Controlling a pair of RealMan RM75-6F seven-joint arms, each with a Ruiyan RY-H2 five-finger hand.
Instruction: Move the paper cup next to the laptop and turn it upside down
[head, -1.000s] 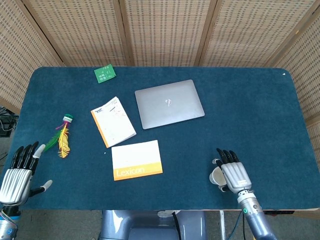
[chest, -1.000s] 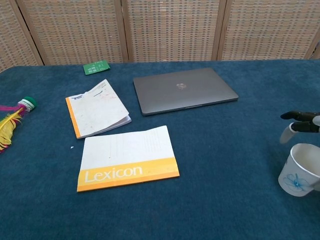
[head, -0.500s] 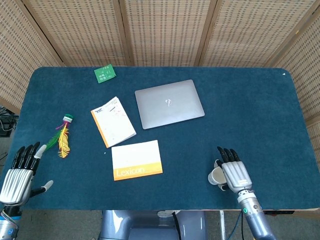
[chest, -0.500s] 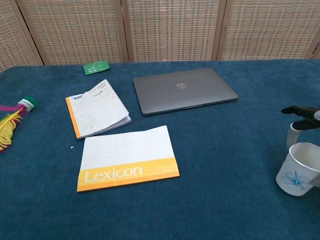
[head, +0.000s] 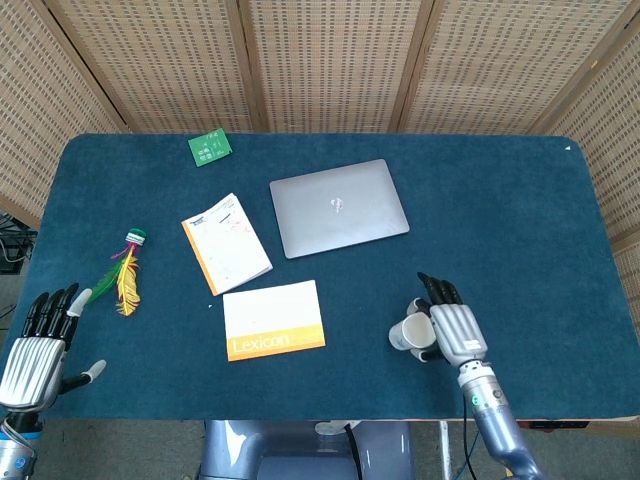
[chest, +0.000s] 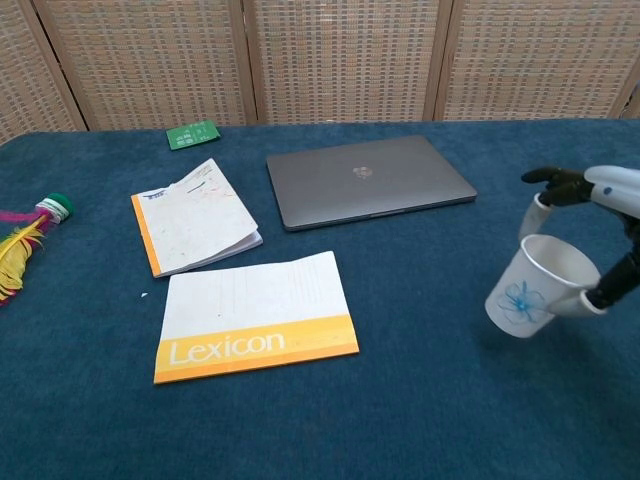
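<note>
A white paper cup (chest: 530, 287) with a blue flower print hangs tilted just above the blue table, its mouth turned up and to the right. My right hand (chest: 600, 235) grips it near the rim. In the head view the cup (head: 407, 334) pokes out left of the right hand (head: 449, 328), near the table's front edge. The closed grey laptop (head: 339, 207) (chest: 368, 179) lies farther back, well apart from the cup. My left hand (head: 40, 343) hovers at the front left corner, fingers spread, holding nothing.
A Lexicon booklet (chest: 255, 317) and an orange-edged notebook (chest: 194, 216) lie left of the laptop. A feather shuttlecock (head: 125, 272) sits at the far left, a green card (head: 209, 147) at the back. Wicker screens stand behind the table (head: 500, 210).
My right hand has lifted the cup off the table and carried it left and toward the laptop, tilting it. The left hand has stayed put.
</note>
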